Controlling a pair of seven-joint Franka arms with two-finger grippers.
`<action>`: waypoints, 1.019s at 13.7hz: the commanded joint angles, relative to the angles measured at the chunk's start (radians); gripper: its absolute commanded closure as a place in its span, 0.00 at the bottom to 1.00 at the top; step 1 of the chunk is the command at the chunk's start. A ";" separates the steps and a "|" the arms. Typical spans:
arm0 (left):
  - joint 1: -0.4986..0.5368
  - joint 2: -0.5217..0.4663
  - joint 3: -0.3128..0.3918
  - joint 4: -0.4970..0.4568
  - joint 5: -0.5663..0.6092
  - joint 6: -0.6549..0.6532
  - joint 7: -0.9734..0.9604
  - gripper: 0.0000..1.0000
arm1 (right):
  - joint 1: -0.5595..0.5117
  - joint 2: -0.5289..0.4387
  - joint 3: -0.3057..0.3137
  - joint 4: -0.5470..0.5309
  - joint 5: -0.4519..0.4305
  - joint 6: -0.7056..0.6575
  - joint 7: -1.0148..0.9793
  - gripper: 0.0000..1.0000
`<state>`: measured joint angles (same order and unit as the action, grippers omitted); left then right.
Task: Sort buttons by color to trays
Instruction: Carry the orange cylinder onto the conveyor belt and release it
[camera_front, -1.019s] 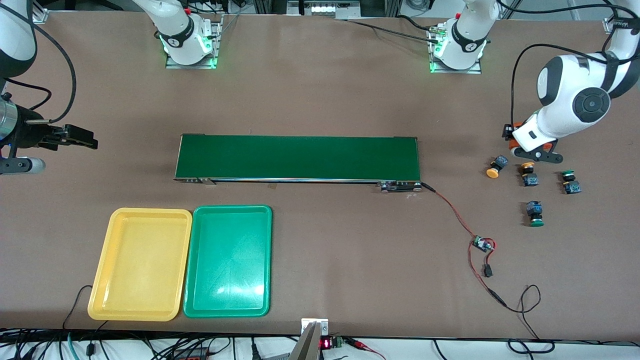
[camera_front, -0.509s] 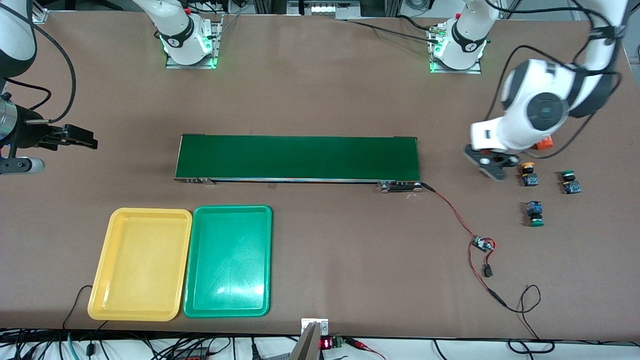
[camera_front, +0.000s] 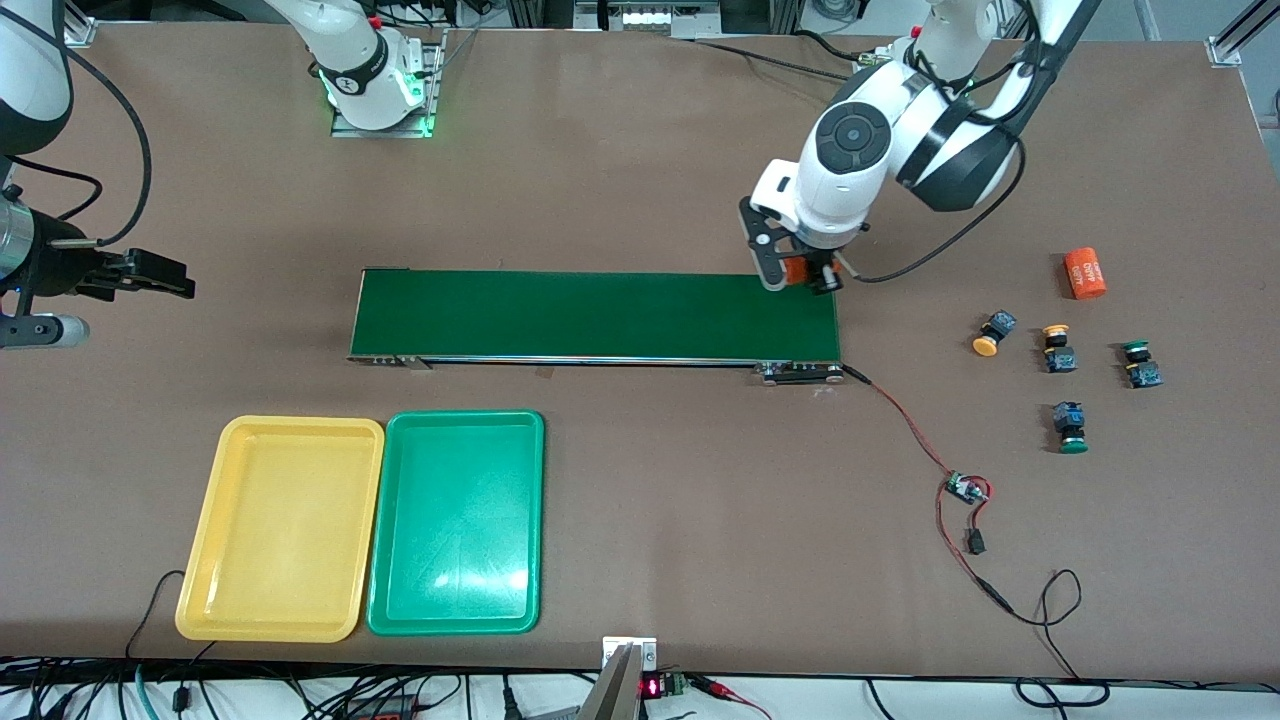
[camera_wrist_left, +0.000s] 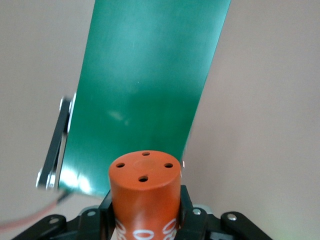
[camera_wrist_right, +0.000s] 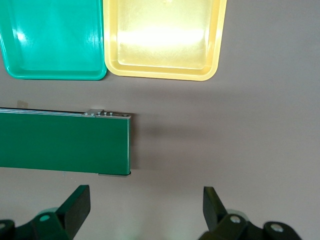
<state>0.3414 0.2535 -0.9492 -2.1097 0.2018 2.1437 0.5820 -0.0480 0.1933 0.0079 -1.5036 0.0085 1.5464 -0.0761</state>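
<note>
**Carrying a cylinder, not a button, over the belt end**

We note the conveyor belt (camera_front: 595, 316) running lengthwise toward both trays (camera_front: 283, 527) near the front edge at the right arm's end. Left gripper (camera_front: 797, 273), clamped on an orange cylinder (camera_wrist_left: 145, 192), hangs over the belt's nearest end. Right gripper (camera_front: 150, 275) waits, spread wide, empty. All four buttons (camera_front: 1058, 351), dark-bodied, yellow- and green-capped, lie untouched toward the left arm's table edge.
</note>
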 joint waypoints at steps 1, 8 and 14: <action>0.001 0.188 0.004 0.043 0.042 0.112 0.128 0.74 | -0.004 0.008 0.001 0.020 0.016 -0.008 0.010 0.00; -0.021 0.296 0.010 0.053 0.344 0.134 0.012 0.73 | -0.004 0.008 0.001 0.020 0.016 -0.008 0.012 0.00; -0.022 0.257 -0.003 0.062 0.350 0.067 -0.004 0.00 | -0.004 0.008 0.001 0.020 0.015 -0.008 0.012 0.00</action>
<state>0.3122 0.5409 -0.9403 -2.0678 0.5285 2.2708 0.5967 -0.0480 0.1934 0.0079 -1.5036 0.0085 1.5464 -0.0760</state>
